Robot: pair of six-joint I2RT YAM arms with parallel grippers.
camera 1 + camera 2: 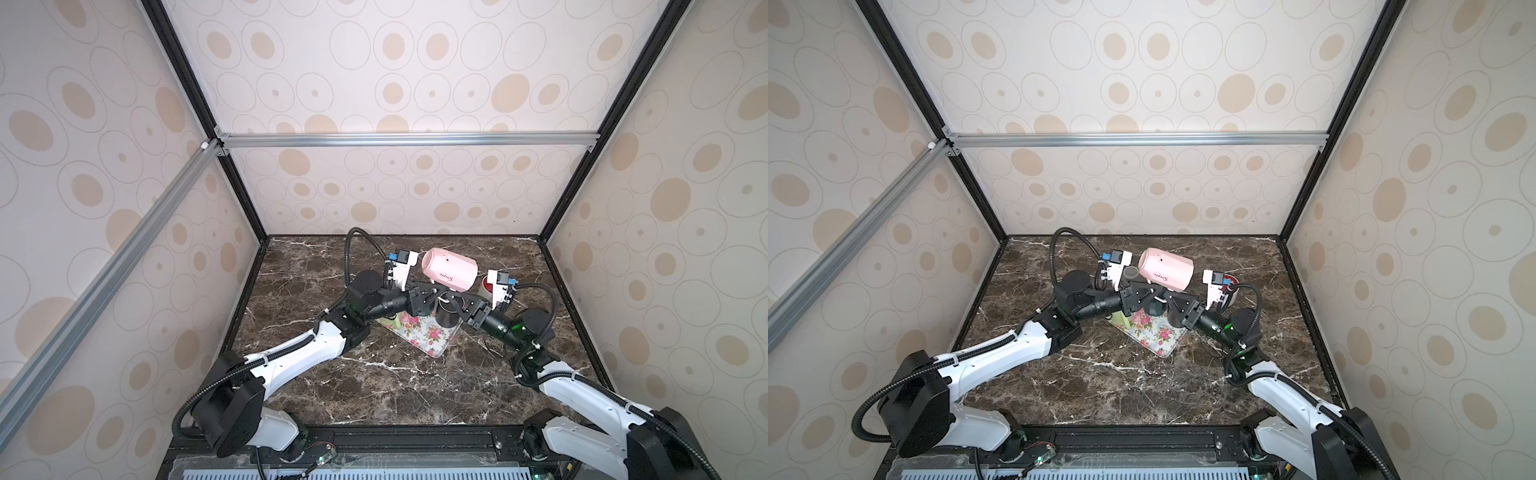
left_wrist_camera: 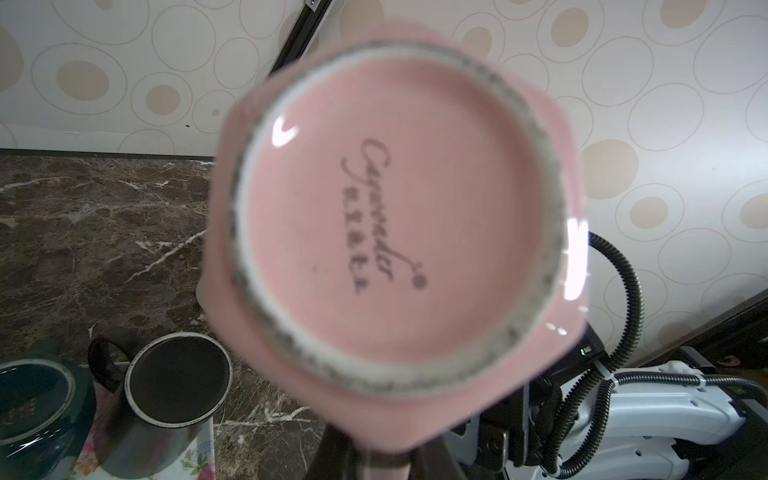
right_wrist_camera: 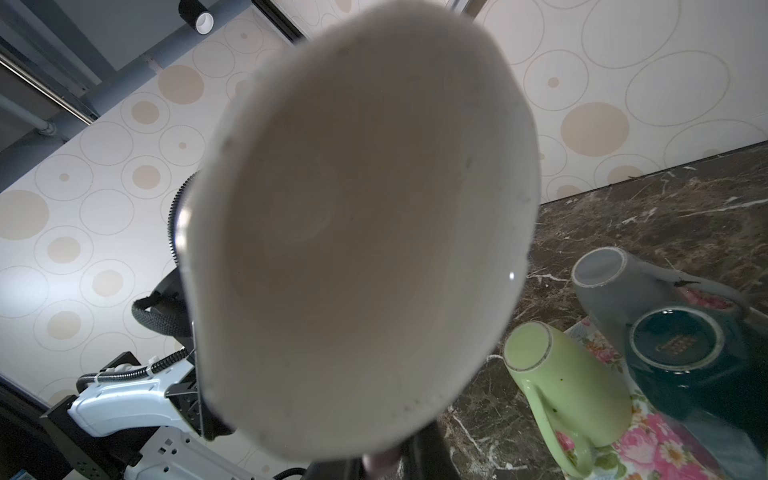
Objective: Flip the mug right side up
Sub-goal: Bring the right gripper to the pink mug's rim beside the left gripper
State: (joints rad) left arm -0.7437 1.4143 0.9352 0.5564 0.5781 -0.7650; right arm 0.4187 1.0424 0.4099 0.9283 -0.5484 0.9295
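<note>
We see the pink mug (image 1: 450,272) on its side at centre of both top views, held in air above the floral tray (image 1: 419,332); base faces the left gripper (image 1: 432,296), mouth the right gripper (image 1: 455,301). Both grippers narrow, on its handle. Tray carries green mug (image 3: 569,386), dark mugs upside down.

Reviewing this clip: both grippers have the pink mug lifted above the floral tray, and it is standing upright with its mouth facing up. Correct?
Not quite. The pink mug is lifted above the floral tray, but it lies on its side, as both top views show. The left wrist view faces its base; the right wrist view looks into its mouth.
</note>
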